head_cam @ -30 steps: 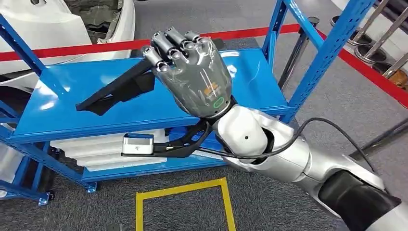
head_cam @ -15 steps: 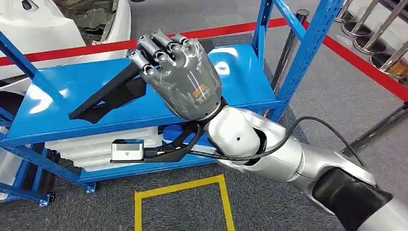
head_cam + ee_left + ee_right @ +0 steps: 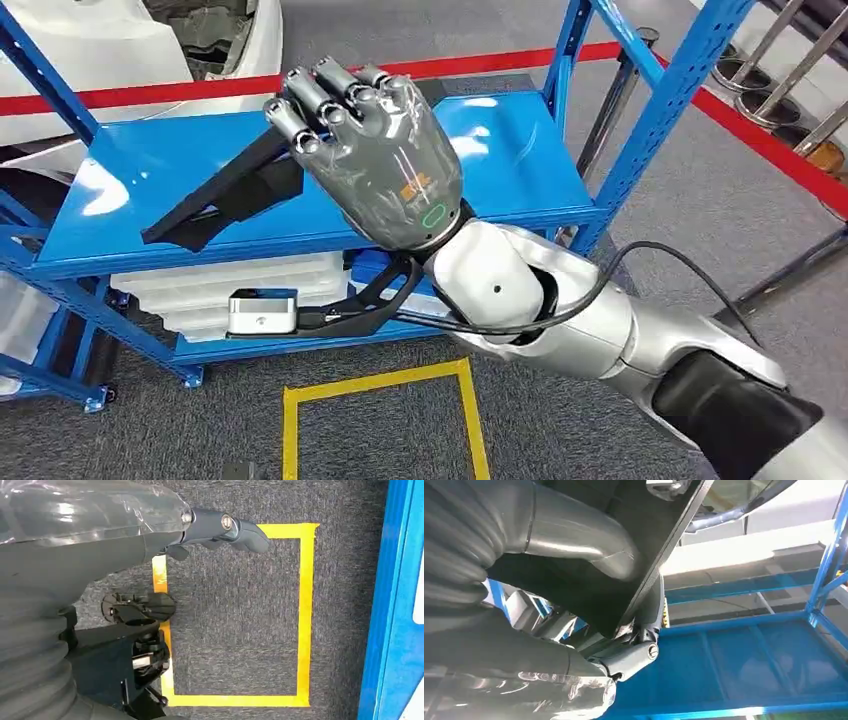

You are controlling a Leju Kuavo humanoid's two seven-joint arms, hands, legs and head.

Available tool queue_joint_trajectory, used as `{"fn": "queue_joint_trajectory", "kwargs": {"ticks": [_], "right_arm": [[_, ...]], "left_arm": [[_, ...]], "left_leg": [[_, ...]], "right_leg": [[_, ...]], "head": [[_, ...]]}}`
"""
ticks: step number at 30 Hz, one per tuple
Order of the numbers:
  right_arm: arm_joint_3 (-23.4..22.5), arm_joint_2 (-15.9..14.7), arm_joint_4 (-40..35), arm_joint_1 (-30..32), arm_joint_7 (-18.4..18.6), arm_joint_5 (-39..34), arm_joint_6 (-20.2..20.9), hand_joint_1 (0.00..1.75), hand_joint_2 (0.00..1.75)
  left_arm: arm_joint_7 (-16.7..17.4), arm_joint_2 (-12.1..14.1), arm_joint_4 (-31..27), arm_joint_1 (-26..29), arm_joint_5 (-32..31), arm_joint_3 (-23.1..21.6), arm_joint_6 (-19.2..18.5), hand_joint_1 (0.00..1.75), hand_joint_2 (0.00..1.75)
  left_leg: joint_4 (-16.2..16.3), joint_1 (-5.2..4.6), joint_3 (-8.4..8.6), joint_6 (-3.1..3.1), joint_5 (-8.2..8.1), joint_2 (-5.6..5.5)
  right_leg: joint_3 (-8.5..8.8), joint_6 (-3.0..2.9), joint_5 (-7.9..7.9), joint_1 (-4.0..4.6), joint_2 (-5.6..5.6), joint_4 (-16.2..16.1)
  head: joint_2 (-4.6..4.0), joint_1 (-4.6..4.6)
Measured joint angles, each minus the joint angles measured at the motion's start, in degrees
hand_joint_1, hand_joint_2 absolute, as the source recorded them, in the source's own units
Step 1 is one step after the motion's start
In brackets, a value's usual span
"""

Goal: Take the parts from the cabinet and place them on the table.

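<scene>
My right hand (image 3: 375, 160) is raised over the top blue shelf (image 3: 520, 160) of the cabinet and grips a long flat black part (image 3: 225, 195). The part is tilted, and its low end reaches toward the shelf's front left edge. In the right wrist view the thumb (image 3: 574, 535) presses on one face of the black part (image 3: 644, 525), with fingers (image 3: 634, 657) curled under its edge. My left hand (image 3: 100, 530) hangs over the carpet with a finger (image 3: 235, 527) stretched out and nothing in it.
White moulded parts (image 3: 200, 290) lie on the lower shelf. Blue uprights (image 3: 690, 70) frame the cabinet on the right. A yellow taped square (image 3: 380, 385) marks the carpet in front. A red barrier belt, metal stanchions (image 3: 790, 60) and a white car body (image 3: 90, 45) lie beyond.
The view has wobbled sideways. My right hand, still holding the black part, has shifted slightly left over the shelf.
</scene>
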Motion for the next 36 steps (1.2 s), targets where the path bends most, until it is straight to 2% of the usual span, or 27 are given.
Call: {"fn": "queue_joint_trajectory", "kwargs": {"ticks": [1, 2, 3, 5, 6, 7, 8, 9, 11, 12, 13, 14, 16, 17, 18, 21, 22, 23, 24, 26, 27, 28, 29, 31, 32, 33, 36], "right_arm": [[0.0, 0.0, 0.0, -0.1, 0.0, 0.0, 0.1, 1.75, 1.75], [0.0, 0.0, 0.0, -0.1, 0.0, -0.2, 0.1, 1.75, 1.75], [0.1, 0.2, 0.0, -0.3, 0.0, -0.3, 0.1, 1.75, 1.75], [0.1, 0.2, 0.2, -0.2, 0.1, -0.6, 0.0, 1.75, 1.75], [0.2, 0.2, 0.3, -0.2, 0.1, -0.7, -0.1, 1.75, 1.75], [0.2, 0.2, 0.3, -0.2, 0.1, -0.9, -0.2, 1.75, 1.75], [0.2, 0.2, 0.3, -0.3, 0.1, -1.0, -0.3, 1.75, 1.75], [0.2, 0.2, 0.4, -0.3, 0.2, -1.0, -0.5, 1.75, 1.75], [0.3, 0.2, 0.5, -0.3, 0.2, -1.0, -0.7, 1.75, 1.75], [0.4, 0.2, 0.6, -0.3, 0.2, -1.0, -0.8, 1.75, 1.75], [0.5, 0.3, 0.7, -0.2, 0.3, -1.1, -0.9, 1.75, 1.75], [0.5, 0.3, 0.8, -0.1, 0.3, -1.2, -1.0, 1.75, 1.75], [0.5, 0.3, 0.8, -0.1, 0.3, -1.2, -1.2, 1.75, 1.75], [0.5, 0.3, 0.8, -0.1, 0.4, -1.2, -1.3, 1.75, 1.75], [0.5, 0.4, 0.9, -0.1, 0.4, -1.2, -1.5, 1.75, 1.75], [0.5, 0.4, 0.9, 0.0, 0.4, -1.2, -1.7, 1.75, 1.75], [0.5, 0.4, 0.9, 0.0, 0.4, -1.2, -1.7, 1.75, 1.75], [0.5, 0.4, 0.9, 0.0, 0.4, -1.2, -1.8, 1.75, 1.75], [0.5, 0.4, 0.9, -0.1, 0.4, -1.2, -1.8, 1.75, 1.75], [0.5, 0.4, 0.9, 0.2, 0.5, -1.2, -1.9, 1.75, 1.75], [0.5, 0.4, 0.9, 0.4, 0.5, -1.2, -2.0, 1.75, 1.75], [0.5, 0.4, 1.0, 0.6, 0.5, -1.2, -2.0, 1.75, 1.75], [0.5, 0.4, 1.0, 0.6, 0.5, -1.2, -2.1, 1.75, 1.75], [0.5, 0.4, 1.1, 0.6, 0.5, -1.2, -2.1, 1.75, 1.75], [0.5, 0.4, 1.1, 0.6, 0.5, -1.3, -2.3, 1.75, 1.75], [0.5, 0.4, 1.1, 0.7, 0.5, -1.3, -2.5, 1.75, 1.75], [0.5, 0.4, 1.2, 0.8, 0.5, -1.5, -3.1, 1.75, 1.75]], "left_arm": [[0.0, 0.0, 0.0, 0.0, 0.0, 0.0, 0.0, 0.0, 1.75], [0.0, 0.0, 0.0, -0.1, 0.0, 0.0, 0.0, 0.0, 1.75], [0.1, 0.0, 0.0, -0.1, 0.0, 0.1, 0.0, 0.0, 1.75], [0.1, 0.0, 0.0, 0.0, 0.0, 0.3, 0.0, 0.0, 1.75], [0.1, 0.0, 0.0, 0.1, -0.1, 0.4, 0.0, 0.0, 1.75], [0.1, 0.0, 0.0, 0.0, -0.1, 0.4, 0.1, 0.0, 1.75], [0.1, 0.0, 0.0, 0.0, -0.2, 0.4, 0.1, 0.0, 1.75], [0.1, 0.0, 0.0, 0.0, -0.3, 0.5, 0.1, 0.0, 1.75], [0.1, 0.0, 0.0, 0.1, -0.3, 0.5, 0.2, 0.0, 1.75], [0.1, 0.0, 0.0, 0.2, -0.3, 0.5, 0.2, 0.0, 1.75], [0.2, 0.0, 0.0, 0.3, -0.3, 0.6, 0.2, 0.0, 1.75], [0.2, 0.0, 0.0, 0.3, -0.3, 0.6, 0.2, 0.0, 1.75], [0.2, 0.0, 0.0, 0.3, -0.3, 0.6, 0.2, 0.0, 1.75], [0.2, 0.0, 0.0, 0.2, -0.3, 0.7, 0.2, 0.0, 1.75], [0.2, 0.0, 0.0, 0.2, -0.3, 0.7, 0.2, 0.0, 1.75], [0.3, 0.0, 0.0, 0.4, -0.3, 0.8, 0.3, 0.0, 1.75], [0.2, 0.0, 0.0, 0.3, -0.4, 0.8, 0.3, 0.0, 1.75], [0.2, 0.0, 0.0, 0.3, -0.4, 0.8, 0.4, 0.0, 1.75], [0.2, 0.0, 0.0, 0.2, -0.3, 0.9, 0.5, 0.0, 1.75], [0.3, 0.0, 0.0, 0.3, -0.3, 0.9, 0.6, 0.0, 1.75], [0.3, 0.0, 0.0, 0.3, -0.3, 0.9, 0.7, 0.0, 1.75], [0.3, 0.0, 0.0, 0.3, -0.3, 0.9, 0.7, 0.0, 1.75], [0.3, 0.0, 0.0, 0.4, -0.3, 0.9, 0.9, 0.0, 1.75], [0.3, 0.0, 0.0, 0.3, -0.3, 0.9, 1.0, 0.0, 1.75], [0.3, 0.0, 0.0, 0.3, -0.4, 0.9, 1.1, 0.0, 1.75], [0.3, 0.0, 0.0, 0.3, -0.3, 0.9, 1.1, 0.0, 1.75], [0.4, 0.0, 0.0, 0.3, -0.4, 0.9, 1.2, 0.0, 1.75]], "left_leg": [[0.2, 0.01, -0.02, -0.11, -0.07, -0.01], [0.3, -0.13, -0.33, -0.42, -0.11, -0.02], [0.9, -0.38, -0.78, -0.81, -0.02, -0.11], [0.7, -0.32, -1.16, -1.46, 0.4, -0.05], [0.6, -0.3, -1.17, -1.79, 0.53, -0.02], [1.0, -0.17, -1.34, -2.08, -0.01, -0.07], [2.3, -0.23, -1.67, -2.44, -1.41, -0.1], [5.4, -0.17, -2.9, -2.7, -3.75, -0.13], [14.5, -0.04, -6.39, -3.12, -8.16, -0.12], [17.5, -0.06, -7.42, -3.23, -9.0, -0.12], [17.6, -0.05, -7.14, -3.23, -8.5, -0.12], [15.3, -0.05, -5.69, -3.08, -6.97, -0.12], [5.5, -0.06, -0.38, -2.62, -2.2, -0.14], [1.2, -0.07, 1.2, -2.25, -1.65, -0.26], [0.6, -0.41, 1.4, -2.1, -1.6, -0.36], [0.4, -0.62, 0.96, -1.47, -1.39, -0.42], [-0.3, -0.2, 0.95, -0.88, -0.92, -0.32], [-0.6, -0.01, 1.03, -0.49, -0.48, -0.08], [-0.8, 0.04, 0.8, -0.13, -0.23, -0.04], [-0.7, -0.09, 0.33, 0.17, 0.01, 0.13], [-0.7, -0.16, 0.13, 0.23, 0.16, 0.15], [-0.6, -0.18, -0.08, 0.19, 0.26, 0.15], [-0.5, -0.17, -0.23, 0.11, 0.31, 0.15], [-0.1, -0.15, -0.31, 0.07, 0.3, 0.14], [0.1, -0.15, -0.36, -0.13, 0.19, 0.14], [0.5, -0.53, -0.83, -0.57, 0.25, 0.13], [0.4, -0.44, -1.3, -1.54, 0.9, 0.13]], "right_leg": [[2.61, -0.15, 2.31, -0.01, -0.01, -5.2], [3.77, -0.32, 1.93, 0.06, -0.01, -7.7], [3.85, -0.39, 2.06, 0.31, 0.05, -8.9], [3.16, -0.83, 2.13, 0.43, 0.24, -8.5], [3.08, -1.17, 2.34, 0.41, 0.27, -8.6], [3.26, -1.85, 2.79, -0.1, 0.06, -9.3], [3.19, -2.12, 3.02, -0.02, -0.08, -9.4], [3.01, -2.38, 3.19, -0.05, -0.14, -9.4], [2.62, -2.56, 3.34, 0.05, -0.27, -9.3], [2.42, -2.55, 3.42, 0.08, -0.28, -9.2], [2.3, -2.5, 3.46, 0.08, -0.28, -9.1], [2.26, -2.46, 3.49, 0.08, -0.26, -9.0], [2.31, -2.39, 3.52, 0.08, -0.22, -8.8], [2.22, -2.26, 3.58, 0.08, -0.22, -8.8], [1.86, -1.89, 3.71, 0.43, -0.14, -8.5], [1.49, -0.97, 4.33, 0.25, -0.17, -8.9], [1.47, -0.71, 4.44, 0.56, -0.11, -8.9], [1.17, -0.52, 3.05, 0.27, -0.07, -7.9], [0.05, -0.34, 0.81, 0.29, -0.04, -5.4], [-3.6, 0.05, -4.05, 0.18, 0.02, 4.0], [-4.89, 0.19, -5.24, 0.15, 0.02, 7.6], [-5.14, 0.27, -5.09, 0.13, 0.02, 8.7], [-4.02, 0.22, -3.81, 0.12, 0.02, 7.1], [1.53, -0.06, 1.06, 0.05, 0.0, -2.8], [3.84, -0.24, 2.39, 0.02, -0.03, -7.6], [4.2, -0.33, 1.69, 0.35, 0.03, -8.7], [3.56, -1.09, 2.13, 0.45, 0.29, -8.8]], "head": [[0.0, 0.07], [0.0, 0.13], [0.0, 0.13], [0.0, -0.11], [0.0, -0.15], [0.0, -0.13], [0.0, -0.37], [0.0, -0.79], [0.0, -1.01], [0.0, -1.05], [0.0, -1.09], [0.0, -1.18], [0.0, -1.22], [0.0, -1.27], [0.0, -1.2], [0.0, -1.25], [0.0, -1.16], [0.0, -1.21], [0.0, -0.61], [0.0, -0.17], [0.0, -0.15], [0.0, -0.09], [0.0, -0.02], [0.0, 0.09], [0.0, 0.2], [0.0, 0.11], [0.0, -0.07]]}}
